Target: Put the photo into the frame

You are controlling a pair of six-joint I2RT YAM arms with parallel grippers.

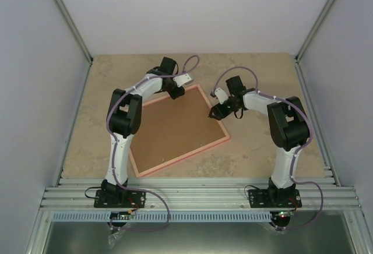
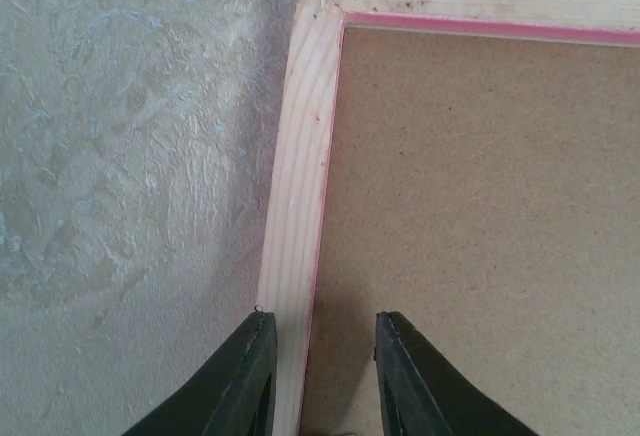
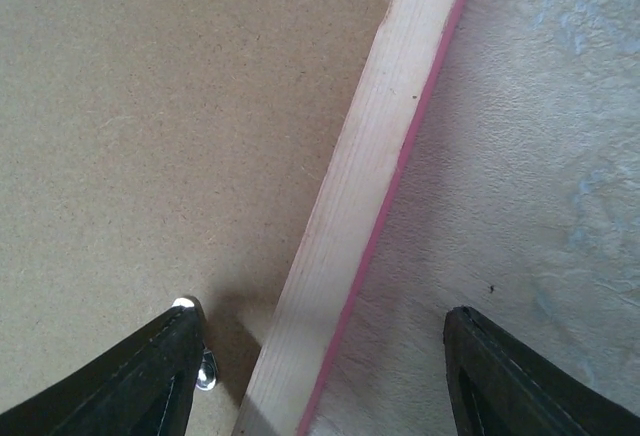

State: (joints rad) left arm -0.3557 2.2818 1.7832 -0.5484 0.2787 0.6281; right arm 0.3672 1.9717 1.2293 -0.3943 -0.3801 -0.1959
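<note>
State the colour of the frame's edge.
The frame edge is pink over pale wood; left wrist view shows it best.

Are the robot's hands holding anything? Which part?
Nothing is gripped yet. The left end effector straddles one rail of the frame, the right end effector another rail, each with a gap beside the wood.

Left claw (image 1: 175, 94) and right claw (image 1: 214, 113) sit at adjacent far edges of the frame (image 1: 183, 158) lying around a brown board (image 1: 175, 129).

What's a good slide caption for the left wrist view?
Open left gripper straddling one side of the frame, brown board inside it, mottled table beneath.
</note>
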